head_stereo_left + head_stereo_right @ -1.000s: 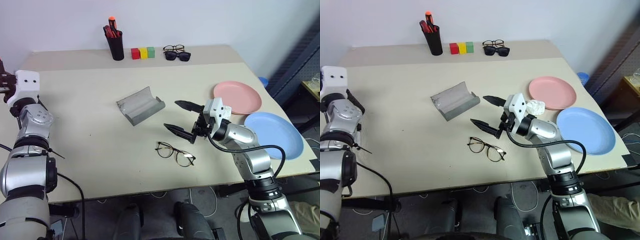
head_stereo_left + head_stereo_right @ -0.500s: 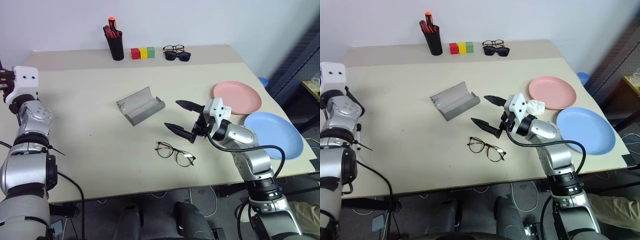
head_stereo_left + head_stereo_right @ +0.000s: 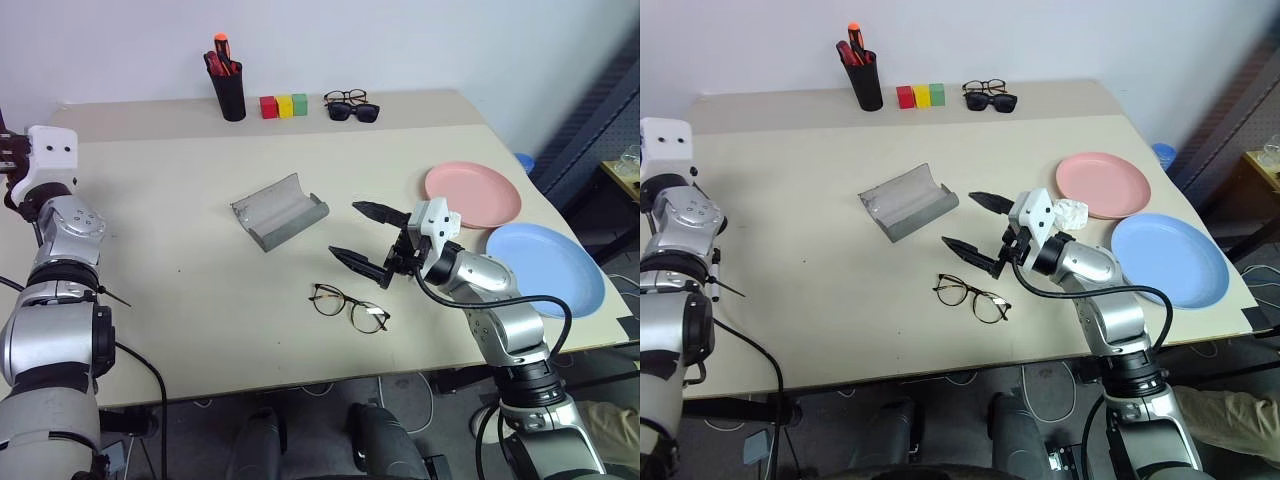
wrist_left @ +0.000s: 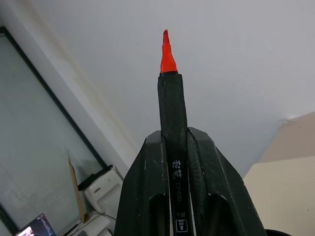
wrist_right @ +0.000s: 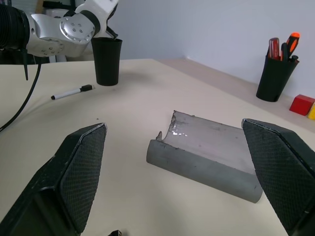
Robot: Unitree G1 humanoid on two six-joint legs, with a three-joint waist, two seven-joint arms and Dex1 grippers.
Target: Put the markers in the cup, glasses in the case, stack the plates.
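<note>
Landmark throughout: the grey case (image 3: 279,210), lying open on the beige table (image 3: 180,290), near its middle.

Right gripper (image 3: 365,239) hovering just right of the case and above the tabletop, fingers spread wide, nothing between them. Seen along those fingers: the case's hollow lighter lining facing up.

Wire-framed glasses (image 3: 349,305) flat on the table, nearer the robot than the case and slightly to its right, just below the right gripper, not touched.

Salmon pink plate (image 3: 472,194) well to the right of the case; light blue plate (image 3: 545,268) further right and nearer the robot, edges of the two close together, not stacked.

Left gripper (image 4: 174,162) far left of the case, raised, clenched on a marker (image 4: 172,120) with a dark body and a red tip standing up past the fingertips.

Dark cup (image 5: 107,61) upright, well to the left of the case, just under the left wrist. White marker with black cap (image 5: 72,92) lying flat beside the cup, on the side toward the robot.

Behind the case, along the table's far edge: black pen holder (image 3: 229,92) with red and orange markers, coloured blocks (image 3: 284,105), two more pairs of spectacles (image 3: 350,105).
</note>
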